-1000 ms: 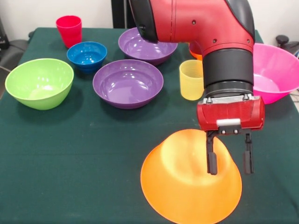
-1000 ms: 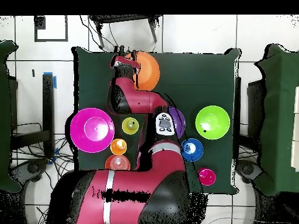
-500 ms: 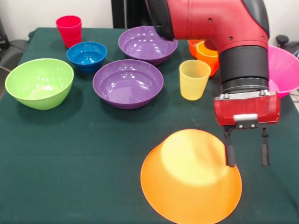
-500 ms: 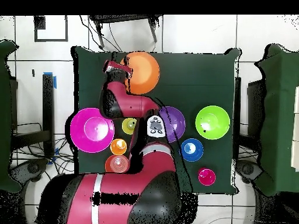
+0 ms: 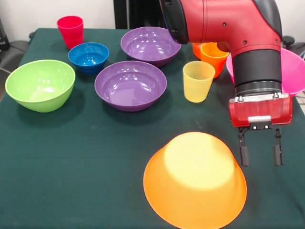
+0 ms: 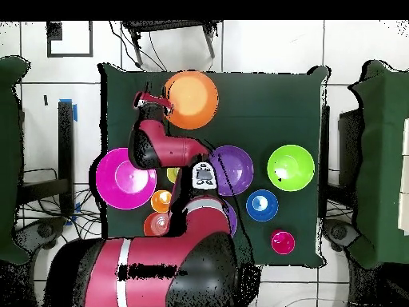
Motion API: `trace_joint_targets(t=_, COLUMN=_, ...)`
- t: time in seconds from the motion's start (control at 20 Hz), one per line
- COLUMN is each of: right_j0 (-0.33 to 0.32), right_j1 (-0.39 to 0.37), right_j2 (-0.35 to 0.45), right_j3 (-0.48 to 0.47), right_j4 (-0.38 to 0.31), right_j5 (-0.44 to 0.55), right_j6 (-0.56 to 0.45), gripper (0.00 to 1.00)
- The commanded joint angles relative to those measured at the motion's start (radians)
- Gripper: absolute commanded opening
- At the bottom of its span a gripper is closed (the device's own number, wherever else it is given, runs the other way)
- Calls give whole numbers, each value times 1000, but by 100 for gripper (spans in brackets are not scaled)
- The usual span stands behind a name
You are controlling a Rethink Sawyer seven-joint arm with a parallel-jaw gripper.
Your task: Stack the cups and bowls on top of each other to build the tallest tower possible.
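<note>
The large orange bowl (image 5: 195, 179) (image 6: 192, 99) lies upside down at the table's near edge. My gripper (image 5: 259, 155) (image 6: 144, 100) is open and empty, just right of that bowl and clear of it. Two purple bowls (image 5: 130, 85) (image 5: 148, 45), the lime green bowl (image 5: 40, 84), the blue bowl (image 5: 88, 56) and the red cup (image 5: 70, 31) stand upright further back. The yellow cup (image 5: 198, 81) and the orange-yellow cup (image 5: 213, 58) stand beside my arm. The red-orange bowl (image 5: 196, 47) is mostly hidden. The pink bowl (image 5: 291, 71) (image 6: 120, 177) is partly behind my arm.
The green tablecloth (image 5: 71, 162) ends close in front of the orange bowl. My arm (image 6: 172, 148) covers one purple bowl and the yellow cup in the overhead view. The green bowl (image 6: 290, 168), blue bowl (image 6: 262, 205) and red cup (image 6: 282, 241) show there.
My gripper has moved right in the front view, from over the upturned orange bowl to beside it, still open. The orange bowl has not moved.
</note>
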Motion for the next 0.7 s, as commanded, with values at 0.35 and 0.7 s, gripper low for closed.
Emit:
trace_joint_targets(t=0.35, right_j0=4, right_j1=145, right_j2=64, right_j3=-9, right_j4=5, right_j5=-71, right_j6=167, gripper=100)
trace_joint_targets(t=0.7, right_j0=-24, right_j1=156, right_j2=80, right_j3=-31, right_j4=-46, right_j5=-66, right_j6=150, gripper=100)
